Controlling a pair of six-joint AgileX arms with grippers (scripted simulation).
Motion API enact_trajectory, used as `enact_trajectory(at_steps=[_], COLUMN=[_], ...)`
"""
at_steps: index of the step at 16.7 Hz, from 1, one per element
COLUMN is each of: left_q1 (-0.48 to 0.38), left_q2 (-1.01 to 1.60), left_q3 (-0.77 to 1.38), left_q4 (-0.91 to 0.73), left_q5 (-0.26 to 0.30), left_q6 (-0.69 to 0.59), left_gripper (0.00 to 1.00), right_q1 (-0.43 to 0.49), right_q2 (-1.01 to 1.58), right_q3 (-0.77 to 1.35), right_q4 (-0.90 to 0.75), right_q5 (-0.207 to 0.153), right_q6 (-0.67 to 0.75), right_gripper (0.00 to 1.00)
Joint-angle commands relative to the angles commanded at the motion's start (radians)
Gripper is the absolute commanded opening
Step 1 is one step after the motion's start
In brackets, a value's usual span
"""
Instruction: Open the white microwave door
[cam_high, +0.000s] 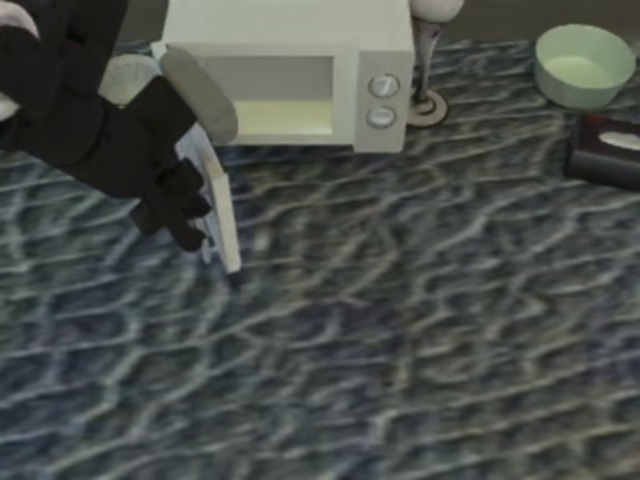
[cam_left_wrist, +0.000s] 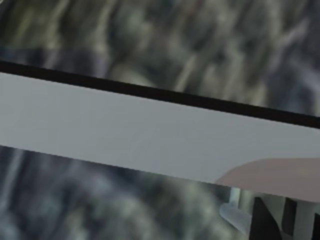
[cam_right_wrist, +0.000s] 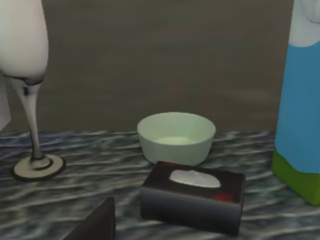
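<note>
The white microwave (cam_high: 290, 30) stands at the back of the table, with two round silver knobs (cam_high: 382, 101) on its right panel. The microwave door (cam_high: 222, 215) is swung well out toward the front left, leaving the pale cavity (cam_high: 270, 95) open to view. My left gripper (cam_high: 186, 216) is at the door's free edge, on its outer side, shut on the pale handle (cam_left_wrist: 235, 217). In the left wrist view the door's edge (cam_left_wrist: 125, 130) crosses as a broad white band. My right gripper (cam_right_wrist: 97, 222) shows only as a dark tip near the right objects.
A tall white goblet (cam_high: 428, 60) stands just right of the microwave. A pale green bowl (cam_high: 585, 65) and a black tissue box (cam_high: 605, 150) sit at the back right. A blue and green carton (cam_right_wrist: 300, 125) stands beside them in the right wrist view.
</note>
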Motion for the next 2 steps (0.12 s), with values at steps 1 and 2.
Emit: enact_trajectory(at_steps=[1, 2], left_q1=[0.0, 0.0], left_q2=[0.0, 0.0], left_q3=[0.0, 0.0], left_q4=[0.0, 0.0], left_q5=[0.0, 0.0], left_q6=[0.0, 0.0], left_gripper=[0.0, 0.0], right_q1=[0.0, 0.0], right_q2=[0.0, 0.0], right_q3=[0.0, 0.0], right_q4=[0.0, 0.0], right_q5=[0.0, 0.0], right_q6=[0.0, 0.0], right_gripper=[1.0, 1.0])
